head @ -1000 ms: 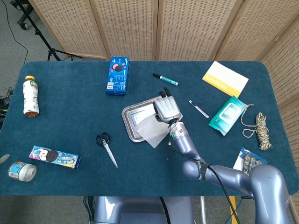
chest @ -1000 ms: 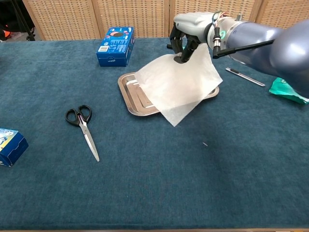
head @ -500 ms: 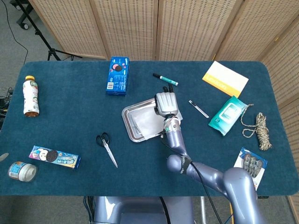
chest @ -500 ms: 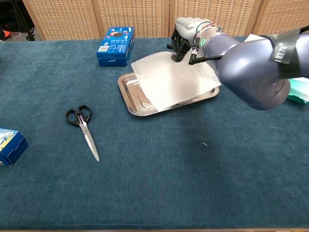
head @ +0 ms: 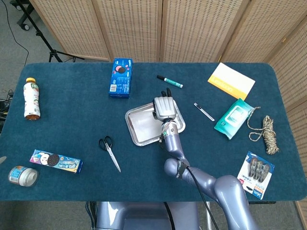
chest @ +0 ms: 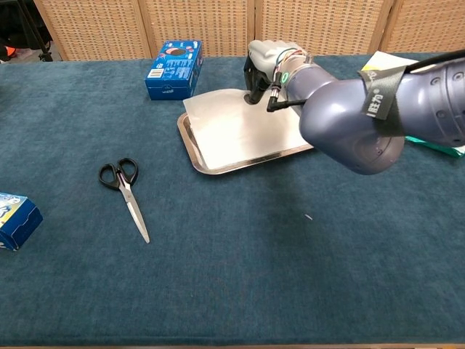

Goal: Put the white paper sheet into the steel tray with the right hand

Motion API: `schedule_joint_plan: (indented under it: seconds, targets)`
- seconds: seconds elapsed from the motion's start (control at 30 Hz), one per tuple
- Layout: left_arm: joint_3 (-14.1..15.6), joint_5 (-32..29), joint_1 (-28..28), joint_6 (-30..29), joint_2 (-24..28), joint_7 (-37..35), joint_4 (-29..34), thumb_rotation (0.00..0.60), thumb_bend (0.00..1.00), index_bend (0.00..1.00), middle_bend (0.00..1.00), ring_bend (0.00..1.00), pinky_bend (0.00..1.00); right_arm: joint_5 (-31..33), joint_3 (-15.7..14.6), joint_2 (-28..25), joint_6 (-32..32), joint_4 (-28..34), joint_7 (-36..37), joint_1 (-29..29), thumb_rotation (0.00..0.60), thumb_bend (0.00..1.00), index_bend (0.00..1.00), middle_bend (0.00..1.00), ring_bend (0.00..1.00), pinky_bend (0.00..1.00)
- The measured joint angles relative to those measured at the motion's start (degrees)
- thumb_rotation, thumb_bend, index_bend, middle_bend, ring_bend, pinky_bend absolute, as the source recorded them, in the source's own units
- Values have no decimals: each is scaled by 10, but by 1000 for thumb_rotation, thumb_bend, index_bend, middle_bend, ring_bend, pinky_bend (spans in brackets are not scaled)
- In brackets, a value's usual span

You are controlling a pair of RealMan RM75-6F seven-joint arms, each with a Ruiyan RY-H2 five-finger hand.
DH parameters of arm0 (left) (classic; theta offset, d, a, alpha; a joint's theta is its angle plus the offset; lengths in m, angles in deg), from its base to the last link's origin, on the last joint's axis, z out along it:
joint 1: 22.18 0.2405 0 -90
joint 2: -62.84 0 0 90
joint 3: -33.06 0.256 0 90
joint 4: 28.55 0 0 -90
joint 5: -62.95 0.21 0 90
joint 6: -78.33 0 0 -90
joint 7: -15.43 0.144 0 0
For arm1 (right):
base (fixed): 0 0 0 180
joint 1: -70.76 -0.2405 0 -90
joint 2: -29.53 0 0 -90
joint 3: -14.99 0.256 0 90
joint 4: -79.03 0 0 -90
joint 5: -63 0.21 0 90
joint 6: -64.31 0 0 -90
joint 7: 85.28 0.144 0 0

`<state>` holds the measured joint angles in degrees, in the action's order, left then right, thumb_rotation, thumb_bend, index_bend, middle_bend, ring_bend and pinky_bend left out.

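The steel tray (head: 131, 130) (chest: 190, 142) lies at the table's middle. The white paper sheet (head: 145, 123) (chest: 234, 128) slopes down into it from its raised far edge, its far left corner sticking out over the rim. My right hand (head: 164, 108) (chest: 263, 64) is at the tray's far side, with dark fingers (chest: 251, 89) curled down onto the sheet's far edge and still holding it. The right forearm crosses the tray's right end and hides that part. My left hand appears in neither view.
A blue cookie box (head: 120, 77) and a green marker (head: 170, 81) lie beyond the tray. Scissors (head: 110, 151) (chest: 125, 190) lie to its left. A pen (head: 204, 111), a wipes pack (head: 233, 118), a yellow booklet (head: 231, 81) and a rope (head: 267, 134) lie to its right.
The right hand has moved left and lowered the hanging sheet, whose near part now rests in the tray and no longer overhangs its near edge.
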<state>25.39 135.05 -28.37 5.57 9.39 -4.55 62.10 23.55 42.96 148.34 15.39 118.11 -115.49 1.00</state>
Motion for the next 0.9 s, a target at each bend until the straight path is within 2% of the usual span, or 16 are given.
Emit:
schedule_joint_plan:
  seconds: [0.1, 0.23, 0.33, 0.63, 0.9]
  targets:
    - [0, 0, 0, 0, 0, -1, 0, 600, 0, 0, 0, 0, 0, -3, 1, -4, 22, 4, 8, 2, 600, 280, 303, 136, 38, 0]
    - [0, 1, 0, -1, 0, 1, 1, 600, 0, 0, 0, 0, 0, -10, 1, -15, 31, 22, 12, 7, 600, 195, 212, 48, 0, 0]
    - [1, 1, 0, -2, -1, 2, 1, 600, 0, 0, 0, 0, 0, -18, 0, -19, 26, 30, 16, 10, 600, 153, 197, 29, 0, 0]
    - [1, 1, -1, -1, -2, 6, 1, 600, 0, 0, 0, 0, 0, -44, 0, -35, 0, 60, 29, 18, 600, 159, 197, 28, 0, 0]
    - [3, 5, -2, -1, -3, 10, 3, 600, 0, 0, 0, 0, 0, -61, 0, -71, -21, 140, 44, 41, 600, 205, 196, 76, 0, 0]
